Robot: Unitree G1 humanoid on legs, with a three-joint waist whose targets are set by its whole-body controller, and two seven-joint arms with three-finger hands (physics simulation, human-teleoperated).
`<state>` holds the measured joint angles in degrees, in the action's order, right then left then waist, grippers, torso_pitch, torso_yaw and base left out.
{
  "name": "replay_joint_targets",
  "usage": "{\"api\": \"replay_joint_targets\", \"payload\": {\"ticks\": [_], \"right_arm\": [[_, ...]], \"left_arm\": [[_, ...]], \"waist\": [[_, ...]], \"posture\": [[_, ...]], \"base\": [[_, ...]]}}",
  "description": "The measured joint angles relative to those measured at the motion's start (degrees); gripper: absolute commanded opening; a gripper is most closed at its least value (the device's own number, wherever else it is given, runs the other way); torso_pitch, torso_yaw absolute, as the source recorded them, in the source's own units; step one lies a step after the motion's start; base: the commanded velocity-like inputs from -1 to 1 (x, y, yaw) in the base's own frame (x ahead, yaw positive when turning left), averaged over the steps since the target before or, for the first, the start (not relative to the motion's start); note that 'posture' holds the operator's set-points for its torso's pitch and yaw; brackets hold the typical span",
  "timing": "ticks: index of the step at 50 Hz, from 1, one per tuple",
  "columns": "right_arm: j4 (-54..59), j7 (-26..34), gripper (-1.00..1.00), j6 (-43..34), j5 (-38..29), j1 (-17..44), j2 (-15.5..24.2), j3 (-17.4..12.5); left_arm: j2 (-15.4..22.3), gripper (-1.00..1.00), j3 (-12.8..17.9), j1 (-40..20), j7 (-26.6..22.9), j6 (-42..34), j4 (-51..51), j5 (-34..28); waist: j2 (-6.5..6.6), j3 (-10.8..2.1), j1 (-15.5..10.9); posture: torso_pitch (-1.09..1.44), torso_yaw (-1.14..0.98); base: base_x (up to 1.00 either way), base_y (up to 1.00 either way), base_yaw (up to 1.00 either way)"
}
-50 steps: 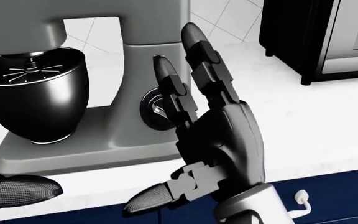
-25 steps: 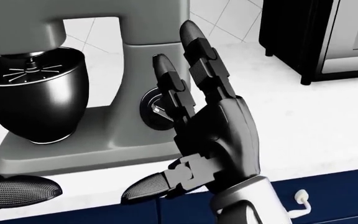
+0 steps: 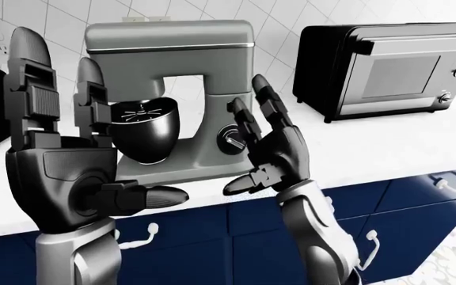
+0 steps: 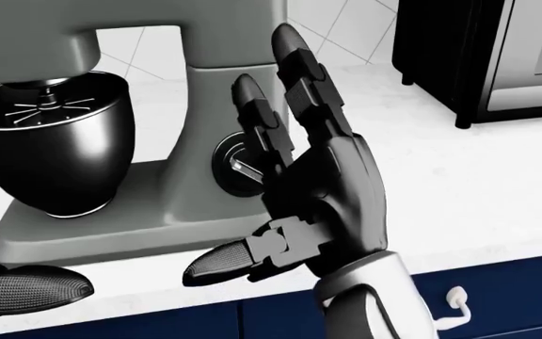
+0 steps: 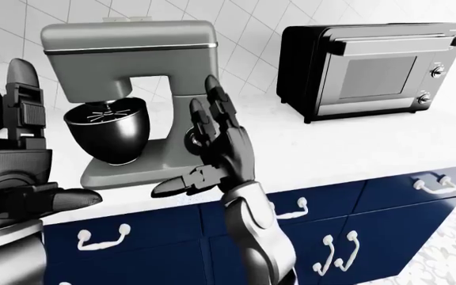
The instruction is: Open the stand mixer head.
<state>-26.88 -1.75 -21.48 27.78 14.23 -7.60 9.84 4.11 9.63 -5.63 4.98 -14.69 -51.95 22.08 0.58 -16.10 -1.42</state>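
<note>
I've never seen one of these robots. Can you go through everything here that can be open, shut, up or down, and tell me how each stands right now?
Stand mixer head: down, level over the bowl, not yet opened.
Mixer bowl: seated on the base, whisk inside.
Toaster oven: door shut.
Cabinet drawers: shut.
Left hand: open, fingers upright, holding nothing.
Right hand: open, fingers raised beside the mixer's side dial, holding nothing.

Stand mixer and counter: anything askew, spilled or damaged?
Nothing stands out. The stand mixer sits upright on the counter, head down over its bowl. The toaster oven is shut. Both hands, left hand and right hand, are open and hold nothing.
</note>
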Motion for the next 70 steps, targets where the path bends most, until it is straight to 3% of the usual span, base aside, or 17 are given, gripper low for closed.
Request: {"api": "replay_joint_targets", "payload": {"ticks": [70], "right_arm": [[13.4,2.74,1.0,6.05,-2.58,5.09,-0.62,-2.37]], "left_arm": [[0.14,1.0,0.31,-0.02,0.07,-0.15,0.03,0.28]], "waist": [[0.18,0.11,0.01]], "posture": [[-0.35,0.0]], "base": [[0.0,0.0,0.0]]}}
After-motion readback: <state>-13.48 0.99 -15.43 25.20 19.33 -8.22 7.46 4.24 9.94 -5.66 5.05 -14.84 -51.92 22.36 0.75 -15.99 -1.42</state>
